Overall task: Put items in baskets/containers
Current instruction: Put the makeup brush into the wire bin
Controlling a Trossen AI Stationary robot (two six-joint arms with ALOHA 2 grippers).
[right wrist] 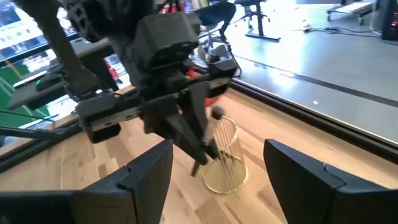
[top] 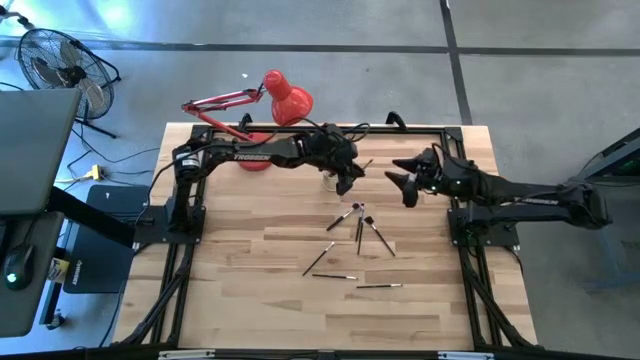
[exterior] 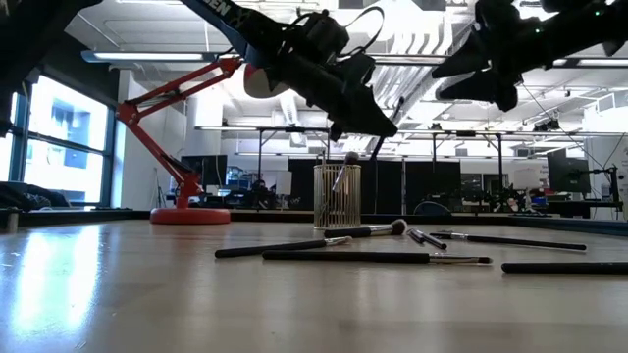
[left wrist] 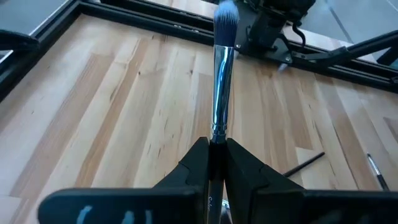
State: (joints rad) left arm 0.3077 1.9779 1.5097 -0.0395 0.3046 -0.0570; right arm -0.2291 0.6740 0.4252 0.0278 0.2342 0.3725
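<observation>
A small yellowish see-through cup (exterior: 337, 196) stands on the table near its far middle, with one round-tipped brush (right wrist: 217, 113) leaning inside it. My left gripper (top: 347, 180) hovers just above and beside the cup, shut on a brush with a silver ferrule and grey-blue bristles (left wrist: 222, 56). Several thin dark brushes (top: 360, 232) lie flat on the wood in front of the cup. My right gripper (top: 405, 185) is open and empty, raised to the right of the cup, with its fingers facing the cup. My left gripper pinches the brush's dark handle just behind the silver ferrule (left wrist: 212, 144) between its two fingers. The ferrule and bristle end stick out past the fingertips. The brush is lifted clear of the table and of the cup.
A red desk lamp (top: 285, 98) stands at the far edge left of the cup, with its base (exterior: 191, 214) on the table. A black frame (top: 300, 130) runs round the table's far edge and sides. Bare wood lies toward the near edge.
</observation>
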